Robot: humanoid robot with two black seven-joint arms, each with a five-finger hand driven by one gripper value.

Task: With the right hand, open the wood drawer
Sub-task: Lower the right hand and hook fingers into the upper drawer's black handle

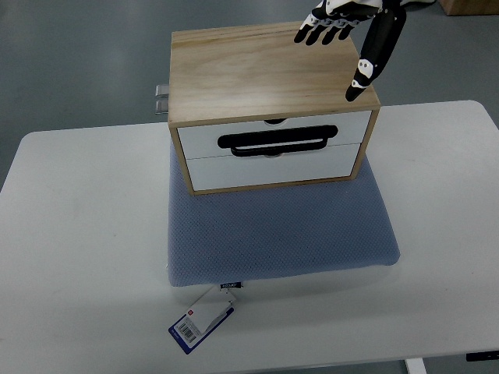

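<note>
A wooden drawer box stands on a blue-grey cushion on the white table. It has two white drawer fronts, upper and lower, both shut, with a black loop handle between them. My right hand comes in at the top right and hovers over the box's back right corner. Its fingers are spread and point left. Its thumb points down toward the top right edge of the box. It holds nothing. The left hand is not visible.
A blue and white tag hangs off the cushion's front edge. A small metal part sticks out behind the box's left side. The table's front edge runs close to the bottom of the picture. A brown box corner shows at the top right.
</note>
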